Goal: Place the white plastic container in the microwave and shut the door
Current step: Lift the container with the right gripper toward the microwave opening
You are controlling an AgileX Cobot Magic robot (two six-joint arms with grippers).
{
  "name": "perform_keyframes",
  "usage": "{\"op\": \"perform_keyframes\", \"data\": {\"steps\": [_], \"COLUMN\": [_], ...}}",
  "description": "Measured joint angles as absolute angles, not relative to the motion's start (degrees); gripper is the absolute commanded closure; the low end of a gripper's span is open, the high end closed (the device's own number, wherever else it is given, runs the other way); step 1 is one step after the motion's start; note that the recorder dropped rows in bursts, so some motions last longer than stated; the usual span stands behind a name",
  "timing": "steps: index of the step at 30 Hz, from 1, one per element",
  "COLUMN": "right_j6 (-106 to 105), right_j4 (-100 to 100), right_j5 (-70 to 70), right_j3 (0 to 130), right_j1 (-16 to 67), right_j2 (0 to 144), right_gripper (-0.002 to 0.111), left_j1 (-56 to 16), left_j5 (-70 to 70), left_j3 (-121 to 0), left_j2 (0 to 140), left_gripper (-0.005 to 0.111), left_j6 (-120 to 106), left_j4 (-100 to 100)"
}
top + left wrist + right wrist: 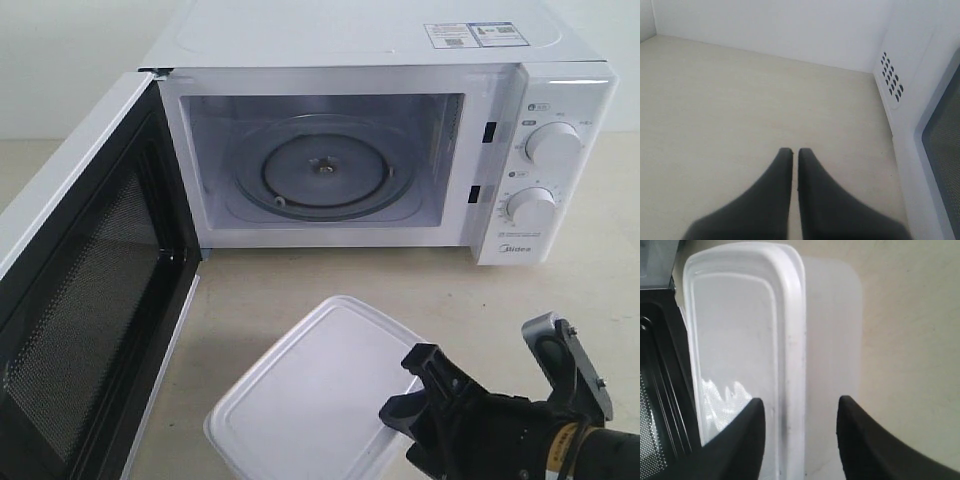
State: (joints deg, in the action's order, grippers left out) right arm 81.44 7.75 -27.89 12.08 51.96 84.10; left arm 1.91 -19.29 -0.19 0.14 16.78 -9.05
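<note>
The white microwave [380, 40] stands at the back, its glass turntable [322, 172] bare. Its door [90, 290] is swung wide open to the left, the black mesh inner face showing. In front of it the white plastic container [310, 390] rests on the table with its lid on. My right gripper [410, 385] is open at the container's right edge. In the right wrist view the right gripper [800, 401] straddles the lid's rim of the container [735, 340], one finger over the lid, the other beside the wall. My left gripper [791, 150] is shut on nothing, over bare table.
In the left wrist view the microwave's side wall with vent holes [892, 80] and the door's window [945, 145] lie close beside the left gripper. The open door's inner face [655, 405] runs right next to the container. Two knobs [553, 145] sit on the right panel.
</note>
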Motion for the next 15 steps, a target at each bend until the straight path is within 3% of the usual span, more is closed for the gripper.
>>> {"op": "perform_keyframes", "data": {"steps": [15], "right_j6": [79.7], "right_j4": [7.7], "right_j5": [-21.1], "right_j3": [16.3], "right_j1": [52.0], "right_j2": [84.6], "right_gripper": [0.071], "left_j1": [1.9], "left_j5": [-19.3], "left_j3": [-0.2], "left_j2": [0.1], "left_gripper": [0.102], "left_j6": [16.8], "left_j4": [-9.0]}}
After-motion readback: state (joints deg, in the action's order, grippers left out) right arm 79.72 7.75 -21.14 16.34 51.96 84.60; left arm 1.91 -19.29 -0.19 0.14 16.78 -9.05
